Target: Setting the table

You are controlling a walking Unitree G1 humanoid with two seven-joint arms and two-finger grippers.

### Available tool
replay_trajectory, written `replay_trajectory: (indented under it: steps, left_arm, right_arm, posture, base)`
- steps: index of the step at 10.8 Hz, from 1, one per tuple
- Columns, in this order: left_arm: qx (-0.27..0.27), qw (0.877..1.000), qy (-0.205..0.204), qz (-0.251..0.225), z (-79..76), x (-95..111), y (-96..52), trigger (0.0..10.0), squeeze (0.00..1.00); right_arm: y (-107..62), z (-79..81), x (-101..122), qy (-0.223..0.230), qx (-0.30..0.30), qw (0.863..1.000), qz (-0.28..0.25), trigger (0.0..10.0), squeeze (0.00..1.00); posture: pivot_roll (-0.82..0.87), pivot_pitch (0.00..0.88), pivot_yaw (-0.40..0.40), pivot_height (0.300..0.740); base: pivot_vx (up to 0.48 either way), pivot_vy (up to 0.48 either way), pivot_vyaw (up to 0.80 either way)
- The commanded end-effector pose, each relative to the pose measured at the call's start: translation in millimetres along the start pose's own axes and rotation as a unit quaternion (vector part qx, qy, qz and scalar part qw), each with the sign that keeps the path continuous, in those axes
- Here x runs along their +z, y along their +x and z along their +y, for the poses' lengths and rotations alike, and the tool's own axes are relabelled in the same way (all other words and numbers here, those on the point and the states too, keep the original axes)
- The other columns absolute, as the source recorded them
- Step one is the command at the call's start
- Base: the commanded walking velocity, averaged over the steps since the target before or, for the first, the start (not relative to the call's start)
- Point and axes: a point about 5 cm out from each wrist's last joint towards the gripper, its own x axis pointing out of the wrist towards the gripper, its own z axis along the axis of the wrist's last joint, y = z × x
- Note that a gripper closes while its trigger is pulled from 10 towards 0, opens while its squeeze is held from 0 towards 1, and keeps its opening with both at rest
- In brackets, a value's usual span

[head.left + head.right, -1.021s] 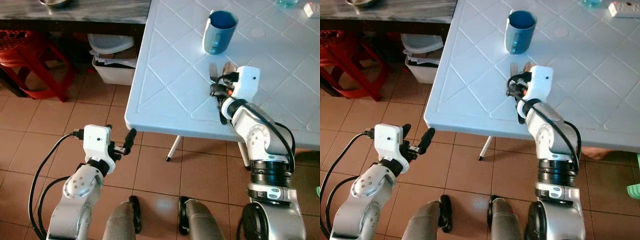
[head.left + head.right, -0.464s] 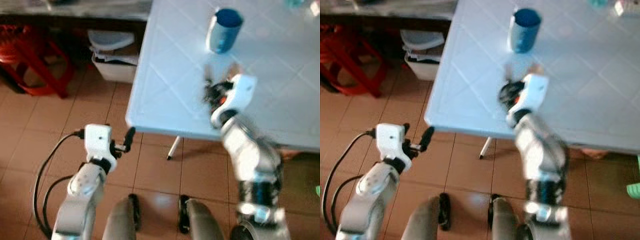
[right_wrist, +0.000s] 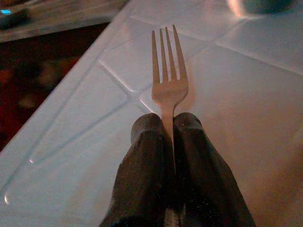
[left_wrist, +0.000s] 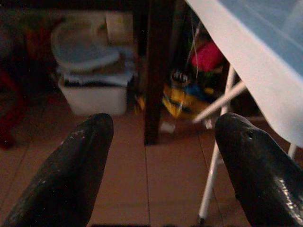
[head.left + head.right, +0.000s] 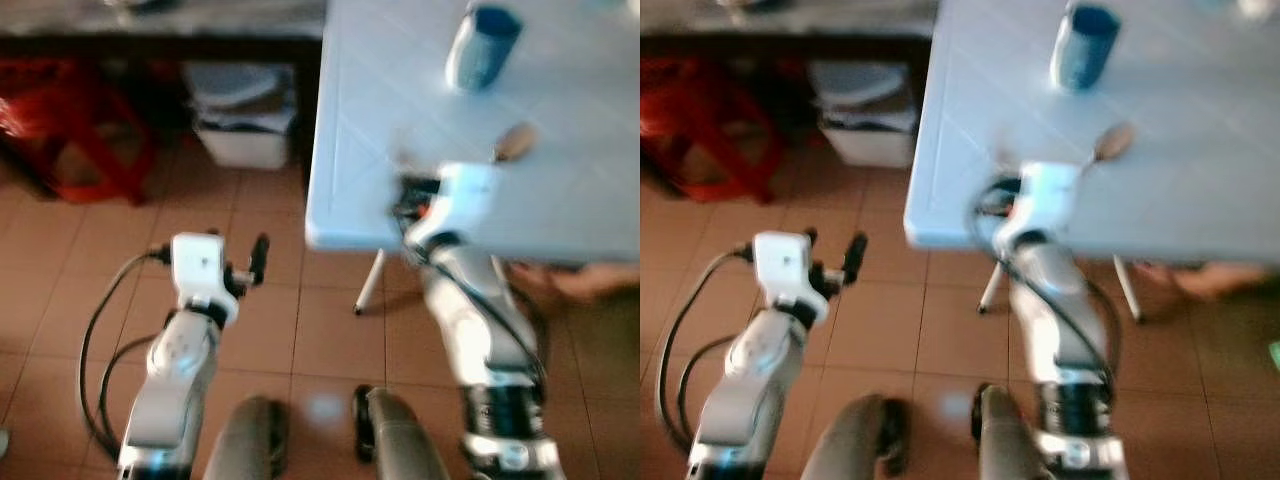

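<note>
- Right gripper [image 3: 166,137]: the two black fingers are pressed together on the handle of a fork [image 3: 166,80]. The tines project forward past the fingertips, over the table top.
- Fork: metal, four tines, held roughly level over the pale blue table [image 5: 590,150]. Whether it touches the surface cannot be told.
- Position of the right arm: in the head views, which are blurred, the gripper sits over the near-left corner area of the table, close to the front edge.
- Spoon [image 5: 513,142]: lies on the table beyond the right wrist, between it and the blue cup [image 5: 483,47]. Apart from the gripper.
- Blue cup: stands upright on the table farther back, well apart from the fork.
- Left gripper [image 4: 161,165]: fingers spread wide, holding nothing. It hangs low beside the table, above the brown tiled floor [image 5: 300,340].
- Left wrist view: between the open fingers appear a white table leg [image 4: 215,175], a dark post, and a white lidded bin [image 4: 90,71] against the wall.
- Red plastic stool [image 5: 85,125]: stands on the floor to the robot's left, near the bin.
- A person's hand [image 5: 575,280] shows under the table's front edge on the robot's right.
</note>
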Motion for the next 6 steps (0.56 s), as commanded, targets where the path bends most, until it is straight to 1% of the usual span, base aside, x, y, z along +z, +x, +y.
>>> replay_trajectory:
  steps: [1,2,3,4,5,6]
  left_arm:
    - [0.021,1.000,0.006,0.000,10.0,-3,-3.7,10.0,0.00]
    - [0.018,1.000,0.004,0.000,8.1,-3,-4.0,10.0,0.00]
    - [0.018,1.000,0.003,0.002,8.0,-4,-4.2,10.0,0.00]
    - [0.019,1.000,0.003,-0.002,8.8,-3,-3.0,10.0,0.00]
    - [0.016,1.000,0.003,-0.014,8.5,0,-0.9,10.0,0.00]
    - [0.013,1.000,-0.001,-0.015,7.9,1,-0.3,10.0,0.00]
  right_arm:
    - [-1.3,6.5,-1,0.003,0.004,1.000,-0.006,0.0,0.00]
    - [-3.3,1.9,0,-0.008,-0.003,1.000,-0.015,0.0,0.00]
    - [-4.0,0.0,4,-0.009,-0.005,1.000,-0.030,0.0,0.00]
    - [-4.6,-2.4,15,-0.042,-0.006,0.997,-0.068,0.0,0.00]
    - [-4.6,-4.3,21,-0.053,-0.012,0.995,-0.085,0.0,0.00]
    - [-4.7,-4.5,22,-0.058,-0.011,0.994,-0.090,0.0,0.00]
  posture:
    - [-0.06,0.245,0.028,0.740]
    - [-0.06,0.241,0.030,0.740]
    - [-0.06,0.237,0.032,0.740]
    - [-0.06,0.231,0.035,0.740]
    - [-0.06,0.228,0.035,0.740]
    - [-0.06,0.226,0.035,0.740]
  base:
    - [0.000,0.461,0.00]
    - [0.000,0.446,0.00]
    - [0.000,0.439,0.00]
    - [0.000,0.428,0.00]
    - [0.270,0.398,0.00]
    - [0.401,0.262,0.00]
